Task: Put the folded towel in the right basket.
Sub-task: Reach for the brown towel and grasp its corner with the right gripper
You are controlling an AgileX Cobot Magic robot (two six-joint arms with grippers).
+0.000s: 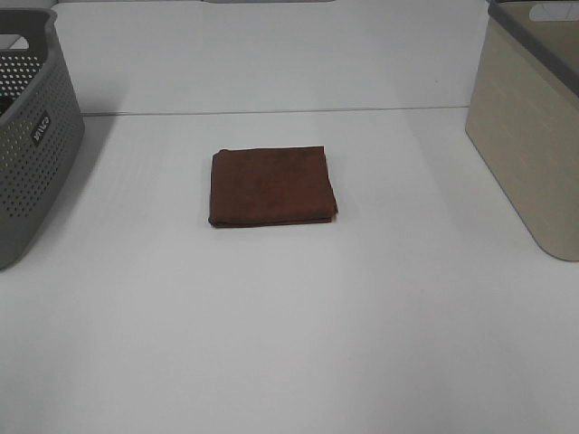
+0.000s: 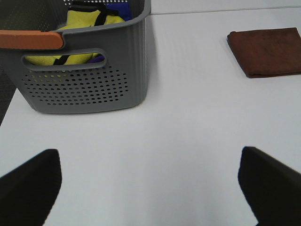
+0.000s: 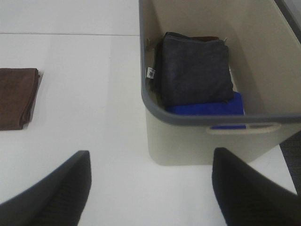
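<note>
The folded brown towel [image 1: 272, 186] lies flat on the white table near its middle. It also shows in the left wrist view [image 2: 267, 51] and in the right wrist view [image 3: 17, 97]. The beige right basket [image 1: 534, 127] stands at the table's right edge; the right wrist view shows its rim [image 3: 188, 117], with a folded dark grey towel [image 3: 194, 68] and a blue one [image 3: 207, 107] inside. My left gripper [image 2: 150, 188] and right gripper [image 3: 150, 188] are both open and empty, well short of the towel. Neither shows in the high view.
A grey perforated basket [image 1: 27, 145] stands at the table's left edge; the left wrist view shows its wall [image 2: 80, 84] with yellow cloth [image 2: 89, 21] inside. The white table [image 1: 289, 344] stretches around the towel.
</note>
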